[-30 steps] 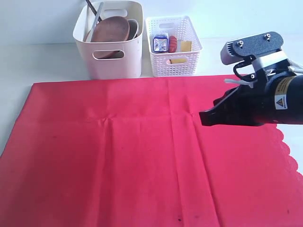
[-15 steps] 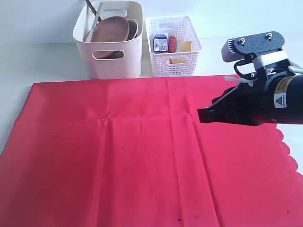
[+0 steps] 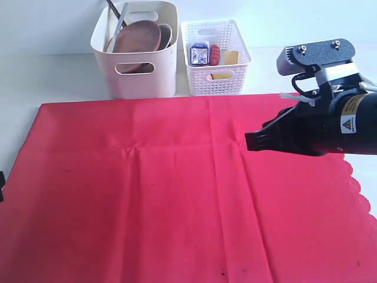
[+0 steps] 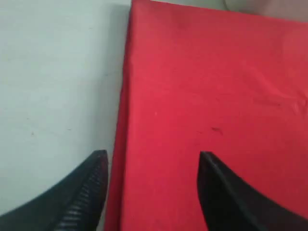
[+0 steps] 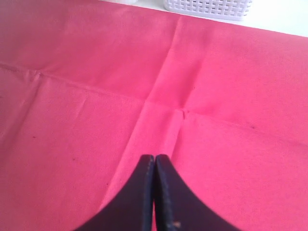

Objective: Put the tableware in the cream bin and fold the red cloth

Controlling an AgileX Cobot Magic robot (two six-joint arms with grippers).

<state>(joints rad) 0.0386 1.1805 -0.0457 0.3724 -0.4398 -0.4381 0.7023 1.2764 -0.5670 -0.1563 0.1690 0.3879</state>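
The red cloth (image 3: 147,194) lies spread flat across the table, its scalloped edge at the right. At the back stands the cream bin (image 3: 144,79) holding the wooden plate (image 3: 138,36), the white bowl (image 3: 166,34) and upright utensils (image 3: 119,22). My right gripper (image 3: 250,141) hovers shut and empty above the cloth's right half, over a crease (image 5: 166,91). My left gripper (image 4: 153,159) is open at the cloth's left edge (image 4: 122,120), one finger over the bare table and the other over the red cloth (image 4: 216,86).
A white lattice basket (image 3: 218,79) with a small carton and food items stands right of the bin, just behind the cloth. Bare white table (image 4: 53,82) runs along the cloth's left side. A dark sliver of the left arm (image 3: 1,184) shows at the exterior view's left edge.
My right gripper has stayed in place over the cloth, still shut. A dark bit of the left arm has come into the exterior view at its left edge.
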